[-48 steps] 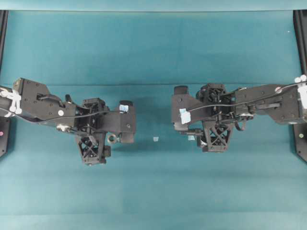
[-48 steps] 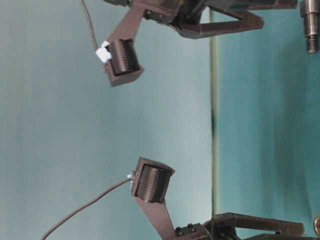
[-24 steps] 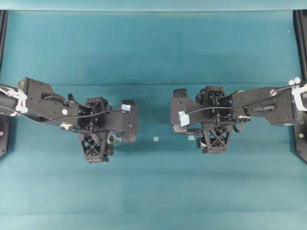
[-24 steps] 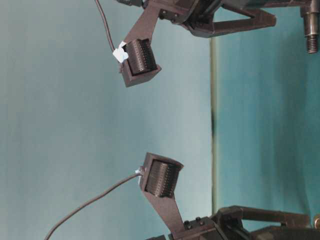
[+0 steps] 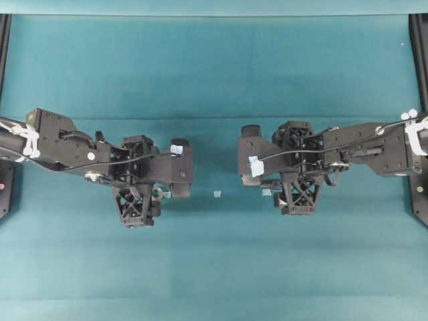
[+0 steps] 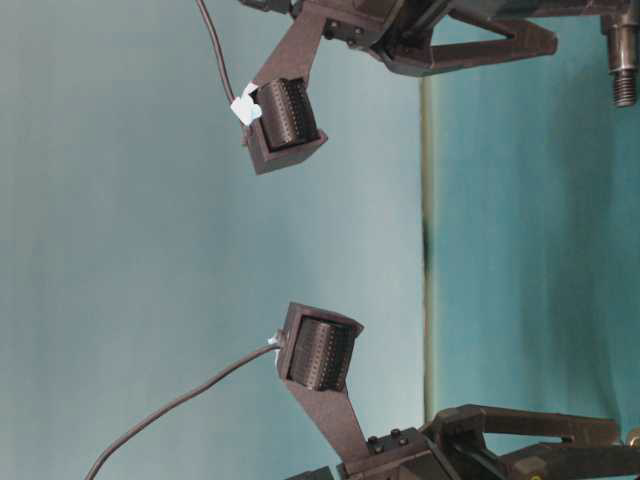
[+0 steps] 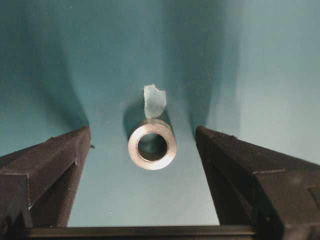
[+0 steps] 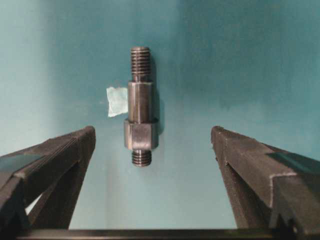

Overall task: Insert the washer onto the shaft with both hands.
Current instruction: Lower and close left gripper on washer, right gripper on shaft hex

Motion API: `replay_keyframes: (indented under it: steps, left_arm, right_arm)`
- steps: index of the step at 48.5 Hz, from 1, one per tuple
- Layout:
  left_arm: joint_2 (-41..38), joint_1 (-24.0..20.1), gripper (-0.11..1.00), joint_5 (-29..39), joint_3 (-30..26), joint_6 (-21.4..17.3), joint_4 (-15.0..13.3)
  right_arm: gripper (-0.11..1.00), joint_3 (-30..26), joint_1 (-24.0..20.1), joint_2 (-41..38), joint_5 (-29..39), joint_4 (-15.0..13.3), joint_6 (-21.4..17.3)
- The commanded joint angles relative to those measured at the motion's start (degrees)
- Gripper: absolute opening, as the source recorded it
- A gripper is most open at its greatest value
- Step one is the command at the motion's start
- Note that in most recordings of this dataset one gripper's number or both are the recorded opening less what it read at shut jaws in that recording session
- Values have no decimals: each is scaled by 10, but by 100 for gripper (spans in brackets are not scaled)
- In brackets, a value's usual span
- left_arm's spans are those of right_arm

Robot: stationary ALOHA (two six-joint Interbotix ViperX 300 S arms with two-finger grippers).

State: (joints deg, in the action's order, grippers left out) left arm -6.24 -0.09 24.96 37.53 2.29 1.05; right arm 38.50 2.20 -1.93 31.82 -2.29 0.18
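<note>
Left tool (image 7: pixel 150 165): hovering over table (image 5: pixel 214 67), fingers (image 7: pixel 45 160) standing wide apart, gripping nothing. Washer (image 7: pixel 152 144): lying flat on table, sitting between the two fingers, touching neither, resting just beside a pale-blue tape square (image 7: pixel 154 101) at its far edge. Showing in overhead view as washer (image 5: pixel 158 194) tucked under left tool (image 5: pixel 175 170), left of centre.

Right tool (image 8: pixel 155 170): hovering over table, fingers (image 8: pixel 250 170) spread wide apart, clamping nothing. Shaft (image 8: pixel 141 120): lying on table between the fingers, clear of both, pointing away lengthwise, threaded at both ends, collar toward near end, overlapping a tape square (image 8: pixel 117 101) on its left.

Third tape square (image 5: pixel 217 194): lying midway between tools.
</note>
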Motion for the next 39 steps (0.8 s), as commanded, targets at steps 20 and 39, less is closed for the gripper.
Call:
replay_keyframes:
  steps: [20, 39]
  left_arm:
    - [1, -1, 90, -3, -4, 2, 1]
    - [0, -1, 90, -3, -5, 2, 1]
  right_arm:
    - [88, -3, -2, -16, -17, 1, -1]
    - [88, 23, -2, -16, -37, 1, -3]
